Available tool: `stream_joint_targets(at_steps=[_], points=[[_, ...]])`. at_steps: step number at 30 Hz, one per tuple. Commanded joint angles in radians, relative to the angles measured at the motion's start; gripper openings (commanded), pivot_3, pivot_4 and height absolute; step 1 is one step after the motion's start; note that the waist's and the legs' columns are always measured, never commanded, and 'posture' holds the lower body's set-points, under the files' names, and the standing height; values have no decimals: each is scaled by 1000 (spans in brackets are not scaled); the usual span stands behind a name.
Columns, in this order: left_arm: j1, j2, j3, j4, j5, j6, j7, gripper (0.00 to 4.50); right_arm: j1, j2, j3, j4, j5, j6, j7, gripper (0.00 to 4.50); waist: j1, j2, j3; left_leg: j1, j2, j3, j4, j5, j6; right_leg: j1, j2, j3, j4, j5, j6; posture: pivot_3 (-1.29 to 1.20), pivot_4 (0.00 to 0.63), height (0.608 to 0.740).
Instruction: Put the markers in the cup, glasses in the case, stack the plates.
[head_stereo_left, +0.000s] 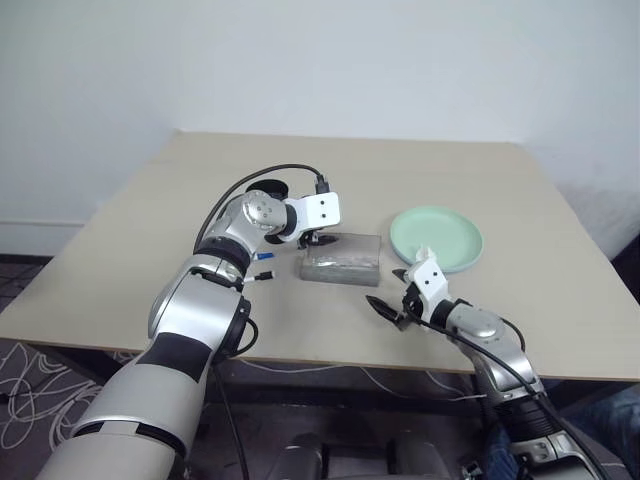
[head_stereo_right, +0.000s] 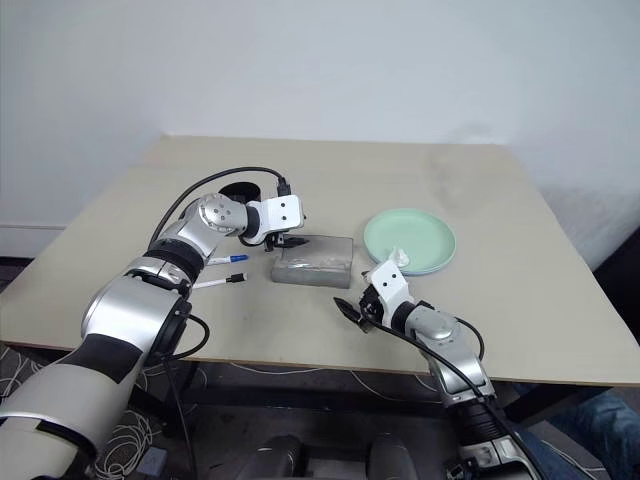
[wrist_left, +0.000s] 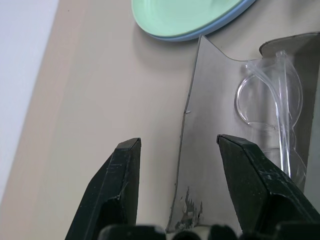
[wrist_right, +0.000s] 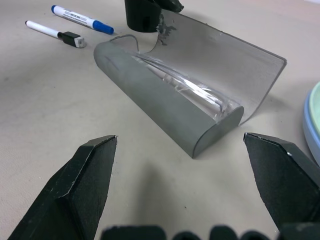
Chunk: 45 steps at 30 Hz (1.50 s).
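While the left arm reaches forward over the desk (head_stereo_left: 470, 170) with its elbow bent, the left gripper (head_stereo_right: 291, 241) hangs over the left end of the case (head_stereo_right: 313, 262), pointing downward and toward the right. Its two black fingers (wrist_left: 120, 185) stand apart with nothing between them; in the left wrist view the raised lid edge of the case lies just under the gap. The case is open, near the middle of the desk, a little toward the front edge. The glasses (wrist_left: 272, 107) lie inside it, their clear frame along the tray.

The right arm is stretched low over the front edge of the desk. The right gripper (head_stereo_right: 352, 310) points nearly level toward the case and is held near its right front corner, not touching it. Its fingers (wrist_right: 87, 182) are spread wide and empty.

The plates (head_stereo_left: 437, 238) are stacked toward the right edge of the desk, the mint green one on the light blue one. Two markers (head_stereo_right: 228, 270) lie on the desk left of the case, close to each other. The cup (wrist_right: 143, 15) stands just behind the left end of the case, mostly hidden by the left arm.
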Motion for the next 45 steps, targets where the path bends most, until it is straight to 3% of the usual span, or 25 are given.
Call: stream_joint_targets(at_steps=[1,3,11,21,33,37,44,45], points=[[-13,11,6,-27,0,-9,22,1668,-27,2,-4,-17,5,-22,3,4409,0,0,0,0,0,0,0,0,0,0,0,0,0,0,0,0,0,740],[-6,6,-14,-26,21,-9,25,931,-28,1,-5,-16,4,-23,3,4409,0,0,0,0,0,0,0,0,0,0,0,0,0,0,0,0,0,740],[42,-23,-152,-31,155,-85,119,931,-16,3,-4,-28,0,-20,-6,4409,0,0,0,0,0,0,0,0,0,0,0,0,0,0,0,0,0,740],[52,-46,-269,-14,271,-33,178,931,-12,3,-5,-35,-2,-16,-9,4409,0,0,0,1,0,0,0,0,0,1,0,0,0,0,0,0,0,740],[65,-55,-47,-33,-13,29,-378,931,-17,3,-5,-31,-4,-16,-8,4409,-2,0,-1,0,0,0,0,0,0,0,0,0,0,0,0,0,0,740],[72,-53,-13,-49,-61,59,-490,931,-21,4,-5,-26,-3,-19,-7,4409,-4,0,-1,0,0,0,0,0,0,1,0,0,0,0,0,0,0,740],[78,-48,-6,-70,-80,48,-493,931,-28,6,-5,-19,-3,-21,-4,4409,-4,0,-1,0,0,0,0,0,0,1,0,0,0,0,0,0,0,740],[68,-44,-11,-70,-66,39,-426,931,-30,5,-5,-17,-2,-22,-3,4409,-4,0,-1,0,0,0,0,0,0,1,0,0,0,0,0,0,0,740]])
